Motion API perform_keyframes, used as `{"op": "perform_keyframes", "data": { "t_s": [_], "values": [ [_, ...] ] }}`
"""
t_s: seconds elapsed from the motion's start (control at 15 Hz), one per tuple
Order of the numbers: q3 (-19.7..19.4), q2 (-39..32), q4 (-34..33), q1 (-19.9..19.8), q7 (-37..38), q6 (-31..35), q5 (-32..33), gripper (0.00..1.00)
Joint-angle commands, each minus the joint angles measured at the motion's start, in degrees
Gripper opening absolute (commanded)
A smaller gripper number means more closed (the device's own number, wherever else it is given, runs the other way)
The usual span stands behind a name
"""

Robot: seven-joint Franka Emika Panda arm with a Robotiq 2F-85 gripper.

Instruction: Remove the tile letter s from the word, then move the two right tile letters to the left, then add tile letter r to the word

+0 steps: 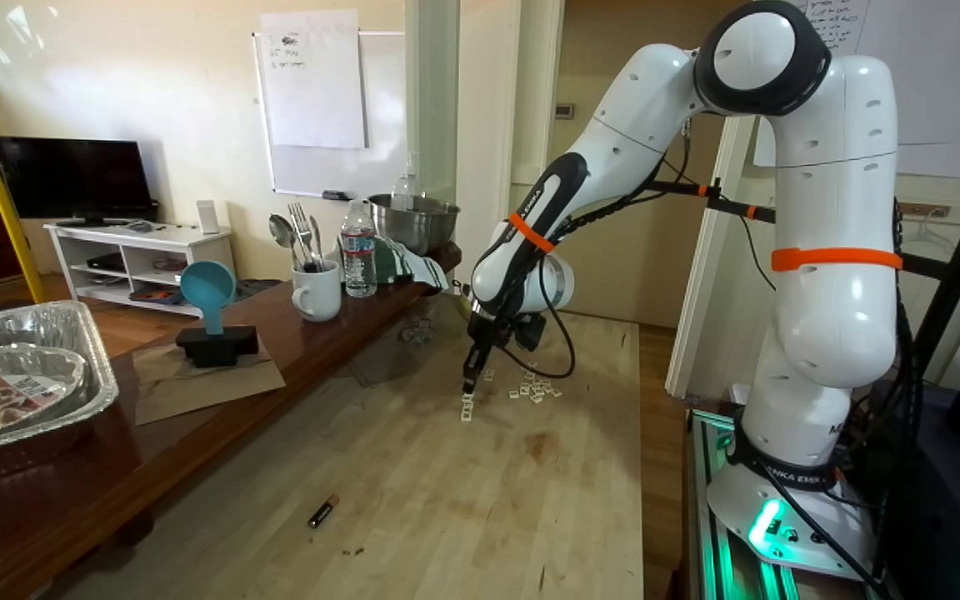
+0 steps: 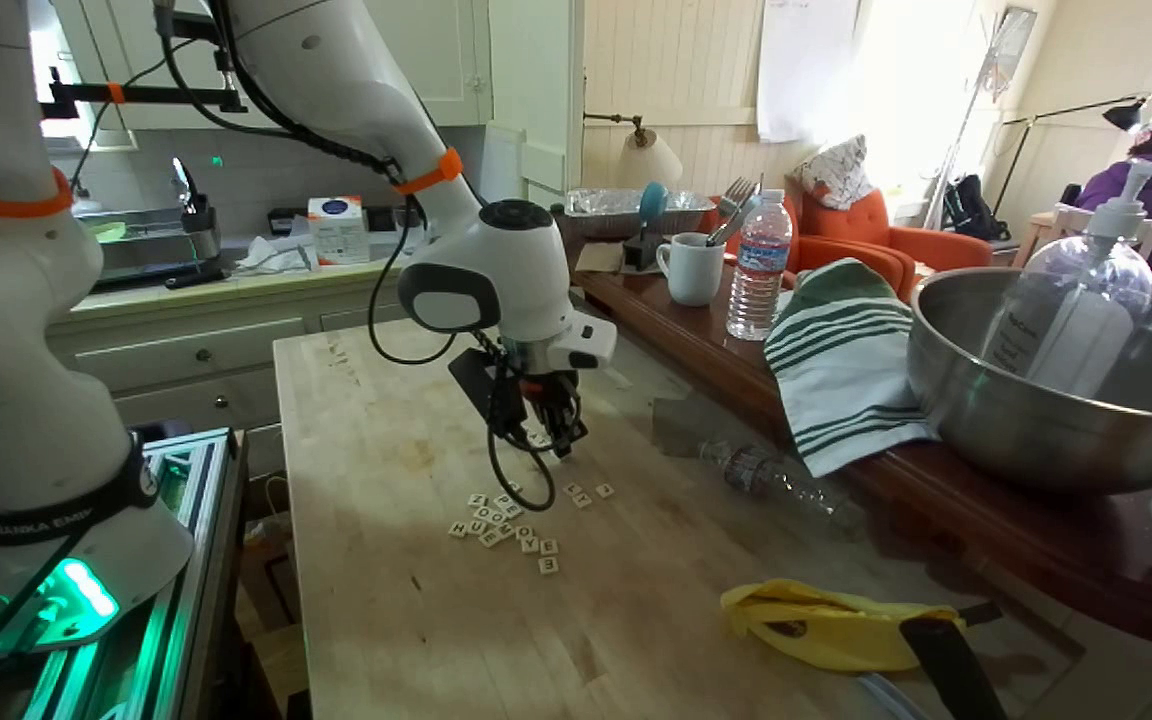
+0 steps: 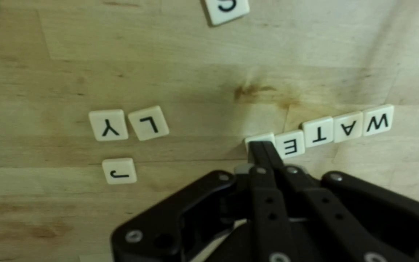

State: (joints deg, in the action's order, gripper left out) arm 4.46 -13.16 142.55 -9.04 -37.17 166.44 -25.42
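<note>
- Gripper [image 3: 262, 148]: jaws pressed together, the tips over the end tile [image 3: 259, 137] of the word [image 3: 318, 131], covering its letter; whether they touch it, I cannot tell.
- E tile [image 3: 290, 144] just beside that end tile, then T tile [image 3: 318, 131], A tile [image 3: 347, 127] and W tile [image 3: 378, 120] in a slightly stepped row on the wooden table [image 1: 447, 517], letters upside down in the wrist view.
- S tile [image 3: 228, 11] loose, well apart from the row, partly cut off at the top of the wrist view.
- Y tile [image 3: 108, 125] and L tile [image 3: 148, 123] close together, with J tile [image 3: 119, 171] near them, beyond the row's covered end.
- More letter tiles [image 2: 493, 517] grouped on the same table, in both exterior views.
- Copper-topped battery [image 1: 323, 511] well apart from the tiles, in an exterior view.
</note>
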Motion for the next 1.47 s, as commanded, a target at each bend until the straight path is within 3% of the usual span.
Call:
{"op": "perform_keyframes", "data": {
  "t_s": [0.0,1.13,1.2,1.27,1.4],
  "values": [
    [0.8,0.7,1.3,-0.5,-0.6,-0.2,-1.5,0.00],
    [1.7,4.7,4.3,0.0,-1.2,0.3,-0.4,0.00],
    [1.7,5.2,4.6,0.1,-1.6,-0.3,0.1,0.04],
    [1.8,5.7,5.0,0.2,-1.9,-0.6,0.5,0.28],
    [1.8,6.7,5.7,0.3,-3.1,-1.6,1.4,0.30]
  ]
}}
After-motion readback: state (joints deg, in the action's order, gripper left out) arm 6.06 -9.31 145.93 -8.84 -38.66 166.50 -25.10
